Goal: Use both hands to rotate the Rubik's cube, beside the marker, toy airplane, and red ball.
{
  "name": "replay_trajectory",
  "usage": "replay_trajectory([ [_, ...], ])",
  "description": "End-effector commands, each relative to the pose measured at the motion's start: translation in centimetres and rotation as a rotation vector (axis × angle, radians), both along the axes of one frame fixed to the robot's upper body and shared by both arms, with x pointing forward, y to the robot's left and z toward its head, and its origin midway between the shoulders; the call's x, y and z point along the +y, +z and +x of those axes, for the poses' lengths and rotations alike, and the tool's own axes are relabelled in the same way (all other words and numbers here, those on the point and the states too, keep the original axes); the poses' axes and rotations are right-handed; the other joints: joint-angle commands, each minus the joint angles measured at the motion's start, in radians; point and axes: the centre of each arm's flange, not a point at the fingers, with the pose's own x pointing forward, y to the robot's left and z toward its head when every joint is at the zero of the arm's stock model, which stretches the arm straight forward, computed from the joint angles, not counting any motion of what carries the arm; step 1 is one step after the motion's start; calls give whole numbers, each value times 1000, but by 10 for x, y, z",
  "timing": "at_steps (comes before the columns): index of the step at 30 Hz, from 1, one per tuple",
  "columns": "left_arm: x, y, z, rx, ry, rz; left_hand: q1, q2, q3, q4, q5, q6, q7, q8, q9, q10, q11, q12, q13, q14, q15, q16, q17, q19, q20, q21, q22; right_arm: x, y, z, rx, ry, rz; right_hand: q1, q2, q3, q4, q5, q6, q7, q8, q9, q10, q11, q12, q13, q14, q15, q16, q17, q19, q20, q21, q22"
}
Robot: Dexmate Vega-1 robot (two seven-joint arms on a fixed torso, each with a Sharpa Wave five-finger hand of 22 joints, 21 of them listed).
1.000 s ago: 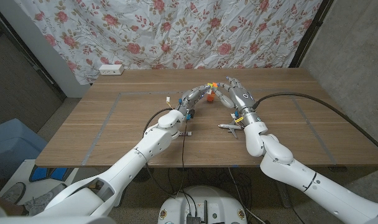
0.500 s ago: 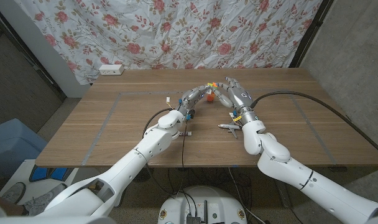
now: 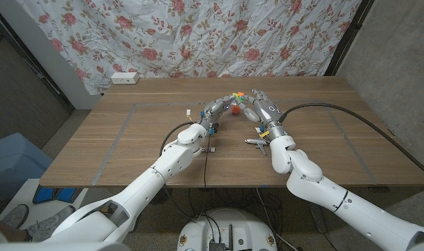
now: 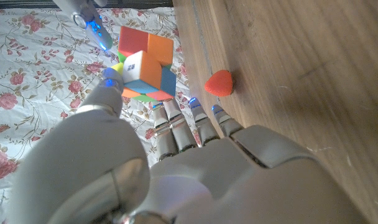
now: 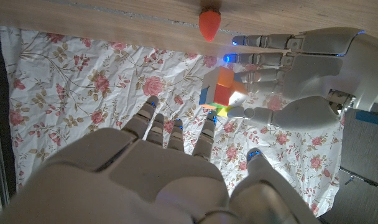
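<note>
Left hand (image 3: 217, 109) holds Rubik's cube (image 4: 145, 66), frame centre. Right hand (image 3: 263, 110), fingers apart, barely moved since earlier; red ball (image 3: 234, 109) still in view.

Left hand (image 4: 176, 168) holds Rubik's cube (image 4: 145, 67) at fingertips, off wooden table (image 4: 288, 74). Red ball (image 4: 219, 83) rests on table near fingers.
</note>
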Motion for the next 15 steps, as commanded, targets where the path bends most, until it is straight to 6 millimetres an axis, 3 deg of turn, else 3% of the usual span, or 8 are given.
replay_trajectory([
  [1, -1, 1, 3, 8, -6, -22, -2, 6, 3, 1, 4, 28, 19, 5, 3, 53, -42, -1, 3, -4, -20, 5, 1, -5, 7, 7, 2, 0, -4, 1, 10, -7, -10, -10, 3, 4, 8, 5, 4, -1, 2, 3, -1, -3, -1, 2, -4, 2, 5, 6, -1, 4, 0, 2],
  [15, -5, 0, 6, 27, -19, -38, -3, 7, 4, 0, 4, 33, 21, 6, 3, 58, -42, -1, 2, -1, -22, 7, 1, 0, 7, 10, 2, 0, -8, 3, 20, -11, -34, -9, 7, 5, 11, 6, 16, -1, 6, 3, 5, -9, 1, 2, -1, -1, 7, 6, 2, 0, 1, 2],
])
